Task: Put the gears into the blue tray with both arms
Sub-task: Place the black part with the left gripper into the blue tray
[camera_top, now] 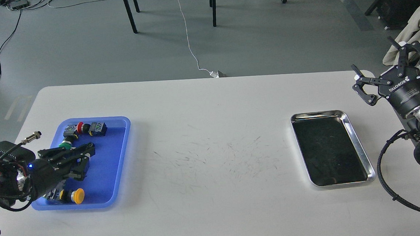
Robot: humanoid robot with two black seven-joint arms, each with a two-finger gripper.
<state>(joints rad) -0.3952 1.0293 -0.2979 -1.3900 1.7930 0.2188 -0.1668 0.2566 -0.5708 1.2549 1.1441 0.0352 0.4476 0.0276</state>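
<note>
The blue tray (119, 156) lies at the table's left and holds push-button switches with red (80, 127), green (65, 144) and yellow (78, 196) caps. My left gripper (88, 161) hangs over the tray's middle, its dark fingers lying close together; whether anything sits between them is hidden. My right gripper (375, 61) is raised at the far right edge, beyond the table's right corner, with its fingers spread open and nothing between them. No gears show anywhere in the view.
A shiny steel tray (357, 134) with a dark reflective bottom lies at the table's right. A black cable loop (384, 173) hangs from my right arm beside it. Chair legs and cables stand on the floor behind.
</note>
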